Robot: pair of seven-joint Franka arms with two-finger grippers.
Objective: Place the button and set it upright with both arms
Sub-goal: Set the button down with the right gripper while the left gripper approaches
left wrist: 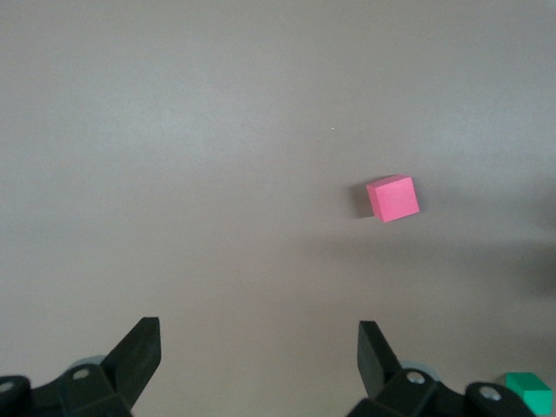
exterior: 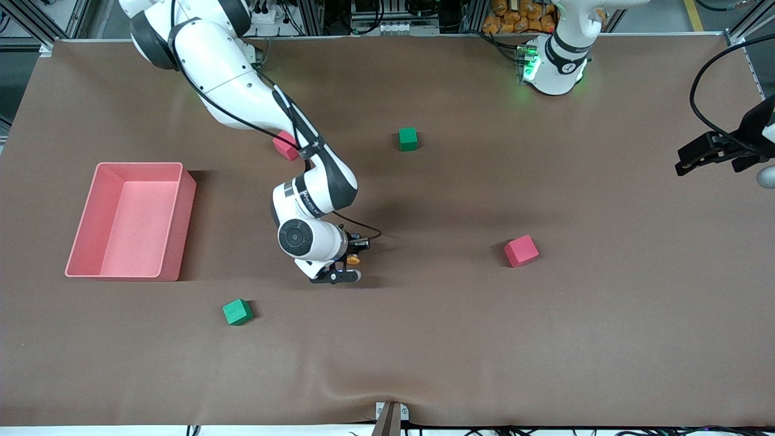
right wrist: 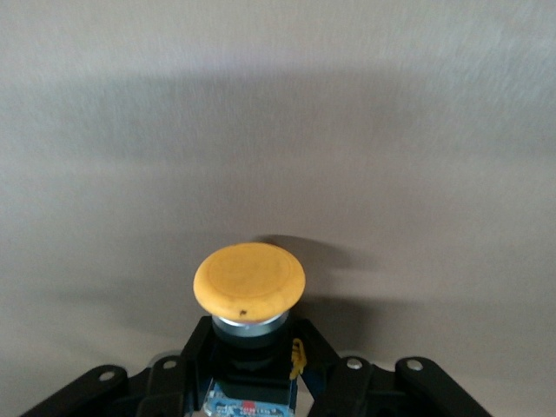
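Note:
The button point(exterior: 353, 259) has a round orange cap and a short black body. My right gripper point(exterior: 349, 264) is shut on its body and holds it low over the middle of the brown table. In the right wrist view the orange cap point(right wrist: 249, 280) sticks out past the fingers point(right wrist: 178, 369) of the right gripper point(right wrist: 249, 352), with the bluish end between them. My left gripper point(exterior: 696, 156) waits open and empty in the air at the left arm's end of the table. In the left wrist view the left gripper point(left wrist: 259, 343) has its fingers wide apart over bare table.
A pink bin point(exterior: 139, 165) stands toward the right arm's end. One red cube point(exterior: 521, 251) lies beside the button toward the left arm's end and also shows in the left wrist view point(left wrist: 393, 198). Another red cube point(exterior: 284, 145) is partly under the right arm. Two green cubes point(exterior: 408, 138) point(exterior: 237, 312) lie apart.

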